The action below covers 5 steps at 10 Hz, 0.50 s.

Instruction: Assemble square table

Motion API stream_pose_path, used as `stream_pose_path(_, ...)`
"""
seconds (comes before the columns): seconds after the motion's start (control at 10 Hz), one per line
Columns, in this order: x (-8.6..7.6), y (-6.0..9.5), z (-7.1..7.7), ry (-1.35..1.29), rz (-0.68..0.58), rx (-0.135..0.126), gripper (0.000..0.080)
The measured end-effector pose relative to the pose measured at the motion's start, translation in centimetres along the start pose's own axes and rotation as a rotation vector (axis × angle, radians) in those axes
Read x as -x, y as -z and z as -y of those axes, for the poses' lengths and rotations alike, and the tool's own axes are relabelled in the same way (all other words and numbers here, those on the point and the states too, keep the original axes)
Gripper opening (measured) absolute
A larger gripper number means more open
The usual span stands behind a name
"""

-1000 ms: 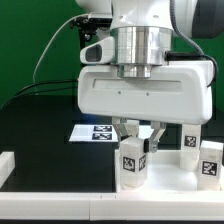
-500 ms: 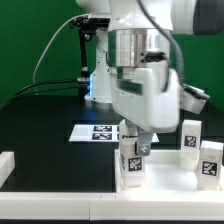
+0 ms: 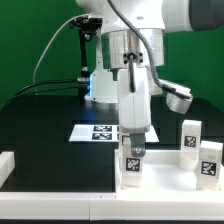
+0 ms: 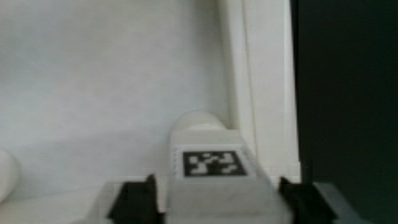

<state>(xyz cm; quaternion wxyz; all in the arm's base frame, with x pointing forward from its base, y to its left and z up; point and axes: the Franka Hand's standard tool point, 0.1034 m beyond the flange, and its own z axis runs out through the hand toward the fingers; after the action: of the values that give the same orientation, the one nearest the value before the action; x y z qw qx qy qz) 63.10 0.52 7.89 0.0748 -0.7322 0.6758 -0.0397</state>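
Note:
The square table's white top (image 3: 70,178) lies along the front of the exterior view. One white leg (image 3: 132,166) with a black-and-white tag stands upright on it near its raised rim (image 4: 267,80). My gripper (image 3: 132,152) points straight down over this leg. In the wrist view the leg (image 4: 215,150) sits between my two dark fingers (image 4: 139,200), which stand loosely on both of its sides; the gripper (image 4: 215,205) is about half open. Two more tagged legs (image 3: 190,133) (image 3: 210,158) stand at the exterior view's right.
The marker board (image 3: 98,132) lies on the black table behind the gripper. A plain white bar (image 3: 5,166) sits at the exterior view's left edge. A green wall and cables stand behind the arm.
My hand has turned about its vertical axis, from broadside to edge-on to the camera, staying over the same leg. The leg stays upright in the same spot.

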Motion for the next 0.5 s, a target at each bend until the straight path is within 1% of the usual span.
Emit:
stream_pose_path(0.1,-0.03,0.10,-0.03,0.191,0.006,-0.003,0.0532)
stream_pose_path(0.2,-0.15,0.26,-0.04,0.350,0.016,-0.009,0.0625)
stream_pose_path(0.3,-0.42,0.24,-0.07,0.416,0.010,-0.005,0.0642)
stream_pose_path(0.5,-0.53,0.22,-0.09,0.510,0.006,-0.002,0.0648)
